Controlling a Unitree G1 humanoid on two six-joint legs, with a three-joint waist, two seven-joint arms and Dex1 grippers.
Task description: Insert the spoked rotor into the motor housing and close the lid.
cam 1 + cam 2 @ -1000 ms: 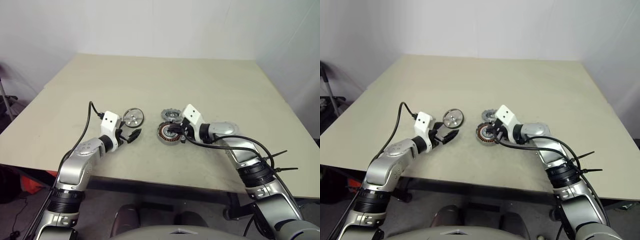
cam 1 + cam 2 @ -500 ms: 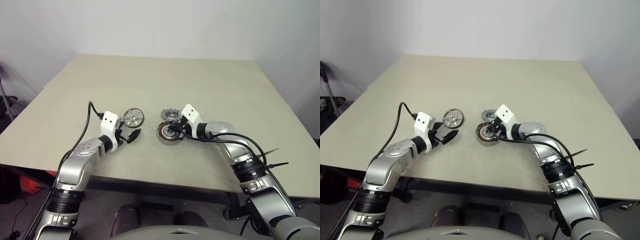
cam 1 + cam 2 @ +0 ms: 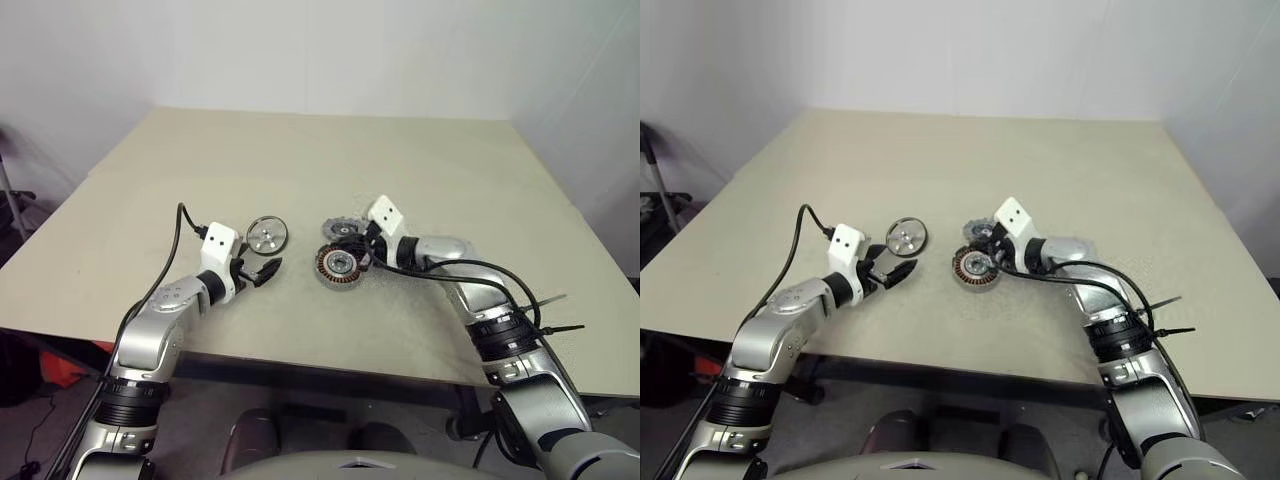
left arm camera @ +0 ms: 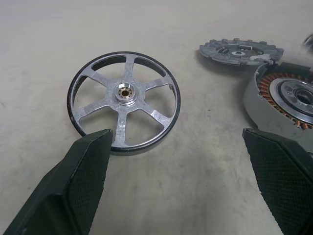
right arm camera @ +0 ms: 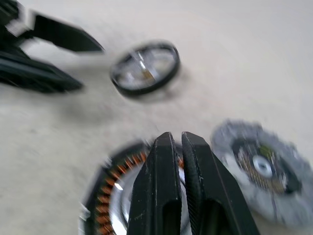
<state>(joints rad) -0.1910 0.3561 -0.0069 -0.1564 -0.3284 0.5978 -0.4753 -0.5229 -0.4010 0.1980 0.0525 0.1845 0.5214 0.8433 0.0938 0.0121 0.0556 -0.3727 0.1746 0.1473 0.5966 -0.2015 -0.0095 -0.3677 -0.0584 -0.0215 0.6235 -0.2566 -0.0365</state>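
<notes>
My left hand (image 3: pixel 262 270) hangs released just above the desk (image 3: pixel 300 160), fingers (image 4: pixel 83 181) spread wide and aimed at the rotor (image 3: pixel 266 235), which lies flat and untouched just beyond them, in the near half of the desk and closer to the left edge than the other parts. I judge the hand is parked there so it can close on the rim when the insert begins. My right hand (image 3: pixel 367 250) is clenched on nothing, its two fingers (image 5: pixel 164 196) pressed together and poised over the housing (image 3: pixel 338 265); shut like that it would serve as a single prod to steady or nudge the cup, not to lift it, though I cannot tell whether the tips touch the metal. The housing sits open side up near the middle of the front edge, copper windings showing, ready to take the rotor. The lid (image 3: pixel 345 231) lies flat just behind it, touching or nearly so, apparently set aside for the last step. Count: one rotor, one housing, one lid, two hands.
</notes>
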